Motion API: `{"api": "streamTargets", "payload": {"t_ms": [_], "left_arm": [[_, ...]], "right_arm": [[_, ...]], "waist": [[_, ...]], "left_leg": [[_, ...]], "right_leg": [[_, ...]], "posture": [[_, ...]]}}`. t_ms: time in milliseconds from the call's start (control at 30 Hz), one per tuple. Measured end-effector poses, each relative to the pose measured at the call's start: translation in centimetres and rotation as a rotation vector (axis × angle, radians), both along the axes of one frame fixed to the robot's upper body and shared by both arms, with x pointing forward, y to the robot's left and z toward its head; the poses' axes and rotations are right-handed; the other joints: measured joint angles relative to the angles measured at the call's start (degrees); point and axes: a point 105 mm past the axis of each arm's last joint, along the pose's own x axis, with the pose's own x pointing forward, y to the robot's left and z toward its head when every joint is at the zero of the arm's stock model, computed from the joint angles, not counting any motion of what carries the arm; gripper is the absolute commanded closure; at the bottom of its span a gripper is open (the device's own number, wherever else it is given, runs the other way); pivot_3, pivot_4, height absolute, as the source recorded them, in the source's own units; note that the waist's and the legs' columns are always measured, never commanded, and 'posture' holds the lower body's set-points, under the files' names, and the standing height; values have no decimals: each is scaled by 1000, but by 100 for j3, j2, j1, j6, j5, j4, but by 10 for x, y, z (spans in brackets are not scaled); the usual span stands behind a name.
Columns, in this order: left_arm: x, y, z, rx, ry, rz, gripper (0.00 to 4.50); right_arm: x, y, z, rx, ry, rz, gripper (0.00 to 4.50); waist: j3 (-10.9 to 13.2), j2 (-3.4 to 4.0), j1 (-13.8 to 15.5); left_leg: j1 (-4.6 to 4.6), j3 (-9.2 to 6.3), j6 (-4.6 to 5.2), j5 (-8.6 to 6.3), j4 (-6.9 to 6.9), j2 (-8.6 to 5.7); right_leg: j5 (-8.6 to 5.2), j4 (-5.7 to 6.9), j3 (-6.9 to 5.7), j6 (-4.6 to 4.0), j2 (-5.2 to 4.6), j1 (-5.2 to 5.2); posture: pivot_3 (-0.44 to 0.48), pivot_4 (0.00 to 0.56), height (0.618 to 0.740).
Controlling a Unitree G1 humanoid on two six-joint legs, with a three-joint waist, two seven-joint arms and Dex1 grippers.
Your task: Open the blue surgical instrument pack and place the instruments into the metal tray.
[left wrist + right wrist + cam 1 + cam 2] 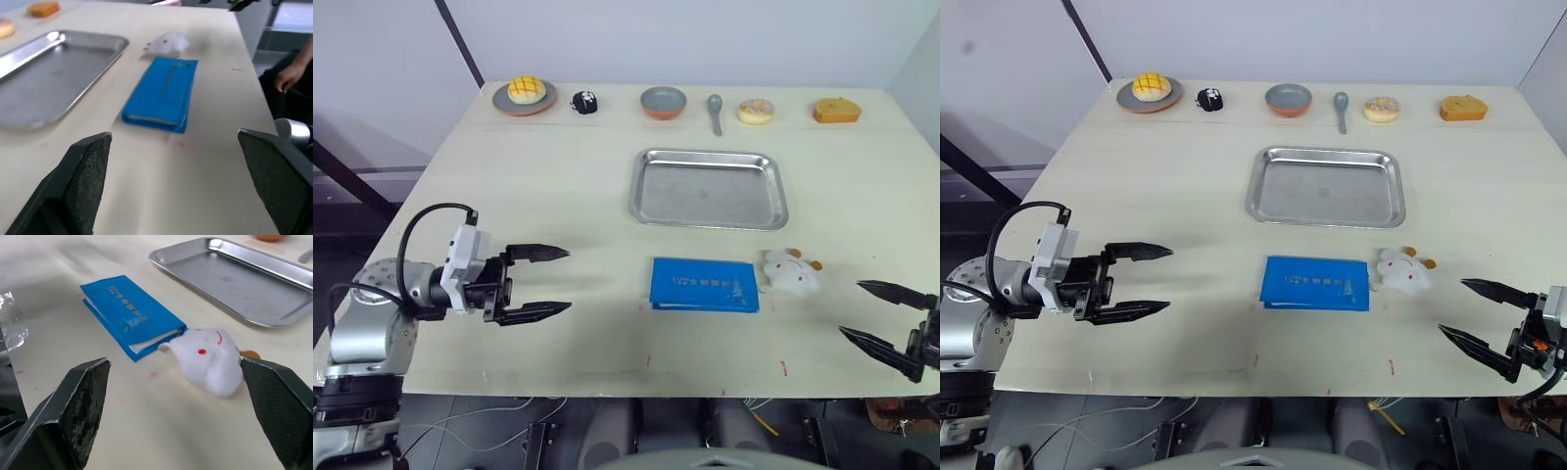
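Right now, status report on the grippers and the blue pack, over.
Left gripper and right gripper open, empty. Blue surgical instrument pack closed, flat on table. Metal tray empty. White plush toy touching the pack's right end.

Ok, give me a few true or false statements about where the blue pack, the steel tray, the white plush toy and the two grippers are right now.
1. The flat bright-blue rectangular pack lies closed on the table. True.
2. The shallow stainless-steel tray holds silver instruments. False: it is empty.
3. The white plush toy with orange parts sits at the pack's right end. True.
4. The left gripper is shut on the pack. False: it is open, apart from the pack.
5. The right gripper is open, holding nothing. True.
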Motion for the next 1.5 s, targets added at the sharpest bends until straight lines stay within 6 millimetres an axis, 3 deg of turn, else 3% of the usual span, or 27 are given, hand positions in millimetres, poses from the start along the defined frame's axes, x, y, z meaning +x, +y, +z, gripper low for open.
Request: {"api": "streamTargets", "payload": {"t_ms": [233,400,667,1000,1100,1200,1233,1267,1300,1367,1400,1500], "left_arm": [[1,-3,0,-3,-2,-10,46],[4,-31,14,-16,-77,-129,46],[-4,-60,20,-11,-93,-270,46],[-11,-68,17,16,-85,-340,46],[-13,-69,13,18,-70,-347,0],[-14,-68,10,19,-58,-348,0],[-15,-68,9,20,-57,-351,0],[-15,-68,9,20,-57,-351,0],[-15,-68,8,20,-61,-351,0],[-15,-68,8,21,-67,-351,0],[-15,-68,8,23,-70,-351,0],[-16,-67,5,23,-68,-348,0]], "right_arm": [[4,4,1,-29,-14,12,2],[22,50,-7,-108,-123,143,2],[44,93,-16,-192,-290,275,2],[69,110,-44,-349,-383,359,2],[79,115,-48,-388,-432,383,893],[81,118,-53,-405,-454,404,2378],[81,118,-55,-405,-457,407,2700],[80,118,-55,-404,-457,407,2700],[80,118,-56,-403,-462,407,3461],[81,119,-57,-398,-464,410,4126],[80,120,-58,-397,-465,415,4393],[80,121,-58,-385,-466,416,4393]], "waist": [[2,3,0],[3,2,5],[5,4,-8],[14,9,-11],[19,15,-19],[20,16,-11],[21,16,-10],[21,16,-10],[21,16,-12],[21,16,-14],[21,16,-16],[21,17,-20]], "left_leg": [[0,1,0,0,0,0],[-4,1,-1,1,2,-3],[-2,0,-2,1,4,-3],[-1,4,-3,2,9,-4],[1,5,-3,2,9,-2],[-1,5,-4,3,10,0],[-1,6,-4,3,10,1],[-1,7,-4,3,11,0],[0,7,-3,3,11,0],[1,6,-3,3,11,1],[1,7,-3,2,11,1],[1,7,-3,2,11,2]], "right_leg": [[0,0,0,0,4,0],[0,0,2,1,8,-3],[0,2,6,1,15,-5],[0,5,11,0,20,-6],[0,7,13,-1,24,-8],[0,5,13,-1,22,-8],[0,6,14,0,22,-8],[0,6,15,0,21,-8],[0,6,15,0,21,-8],[0,7,15,-1,22,-7],[0,8,15,-1,22,-8],[0,8,16,-1,23,-8]], "posture": [[0,150,740],[0,150,740],[0,150,740],[0,150,740],[0,150,740],[0,150,740],[0,150,740],[0,150,740],[0,150,740],[0,150,740],[0,150,740],[0,150,740]]}}
